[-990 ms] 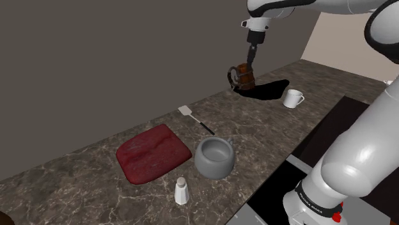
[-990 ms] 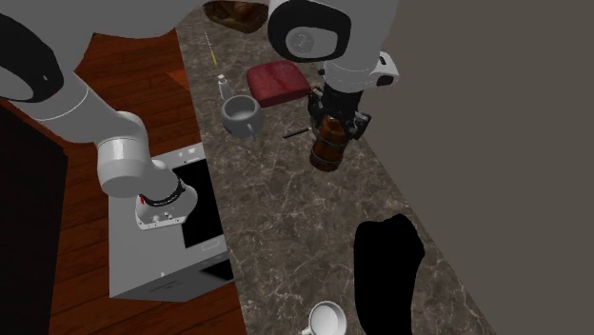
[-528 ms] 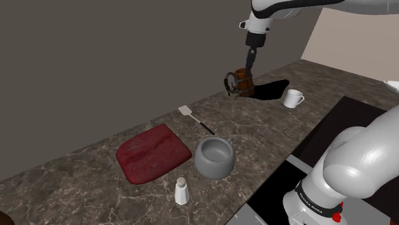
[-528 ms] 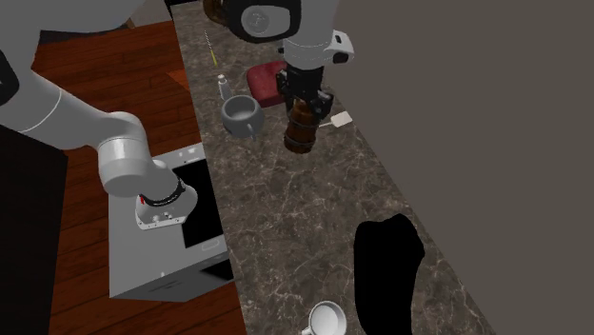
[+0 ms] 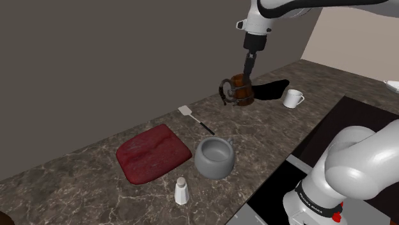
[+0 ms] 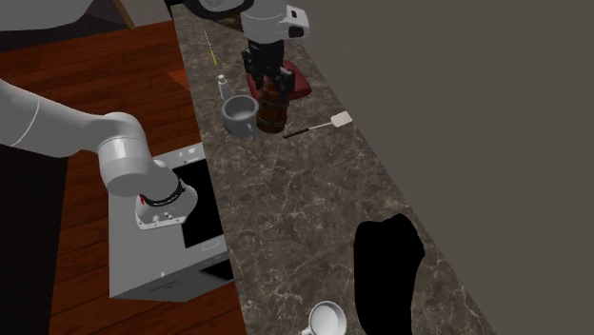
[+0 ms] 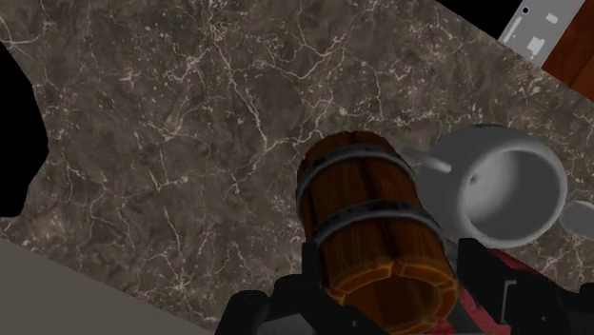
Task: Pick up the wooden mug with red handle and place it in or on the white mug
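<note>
My black gripper (image 5: 245,75) is shut on the rim of a brown wooden mug (image 5: 240,93) with dark metal bands and a dark handle, holding it in the air above the marble counter (image 5: 268,137). In the wrist view the wooden mug (image 7: 376,228) sits clasped between my fingers (image 7: 290,295), tilted. A small white mug (image 5: 293,98) stands on the counter to the shoulder view's right of the held mug. In the second exterior view the gripper (image 6: 267,84) and the wooden mug (image 6: 271,111) are far from the white mug (image 6: 325,320), beside a large grey mug (image 6: 240,114).
The large grey mug (image 5: 214,156), a red cloth (image 5: 153,153), a white spatula (image 5: 195,118) and a white shaker (image 5: 181,190) lie on the counter. A black area (image 5: 268,88) cuts into the counter by the wall. The robot stand (image 6: 167,238) is beside the counter.
The gripper has carried the wooden mug toward the shoulder view's left, away from the white mug and toward the grey mug and spatula. Its grip is unchanged.
</note>
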Motion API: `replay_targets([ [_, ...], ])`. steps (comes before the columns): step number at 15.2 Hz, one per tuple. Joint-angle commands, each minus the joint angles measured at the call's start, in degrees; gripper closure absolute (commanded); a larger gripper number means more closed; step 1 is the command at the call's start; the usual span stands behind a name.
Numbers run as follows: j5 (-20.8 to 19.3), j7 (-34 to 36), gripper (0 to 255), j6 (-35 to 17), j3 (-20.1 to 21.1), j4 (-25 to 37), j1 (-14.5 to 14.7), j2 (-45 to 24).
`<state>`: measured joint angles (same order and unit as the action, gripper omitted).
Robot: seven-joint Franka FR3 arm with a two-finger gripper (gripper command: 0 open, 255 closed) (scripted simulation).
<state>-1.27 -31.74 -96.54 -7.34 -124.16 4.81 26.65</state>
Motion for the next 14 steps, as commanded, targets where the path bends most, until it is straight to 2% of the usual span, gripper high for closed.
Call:
replay_targets([
  [1,0.62,2.73,255,0.82,2.08,-2.64,0.73,3.49],
  [11,6.71,15.4,255,4.72,12.48,-7.51,5.18,12.75],
  [14,6.82,15.29,255,2.55,12.59,-10.12,5.22,13.18],
])
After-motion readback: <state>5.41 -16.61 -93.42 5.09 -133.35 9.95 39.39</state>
